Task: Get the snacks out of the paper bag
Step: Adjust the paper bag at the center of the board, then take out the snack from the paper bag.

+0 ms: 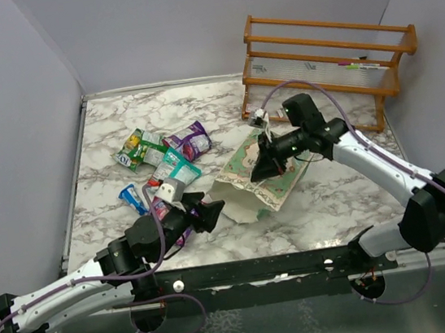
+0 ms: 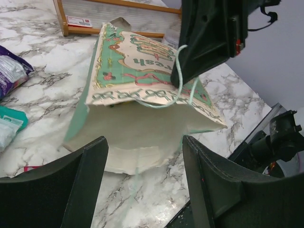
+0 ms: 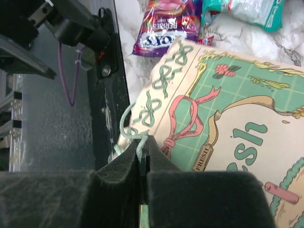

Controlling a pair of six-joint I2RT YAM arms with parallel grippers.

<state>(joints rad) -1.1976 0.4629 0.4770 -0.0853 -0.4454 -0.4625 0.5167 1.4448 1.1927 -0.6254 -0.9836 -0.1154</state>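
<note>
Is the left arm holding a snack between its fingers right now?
No, the left fingers stand spread with nothing between them, facing the paper bag's open mouth.

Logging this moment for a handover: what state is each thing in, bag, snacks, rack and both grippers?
paper bag: lying on its side, mouth open
snacks: out on the table, left of the bag
left gripper: fingers open, empty, facing the bag's mouth
right gripper: fingers shut on the bag's cord handle
wooden rack: upright
</note>
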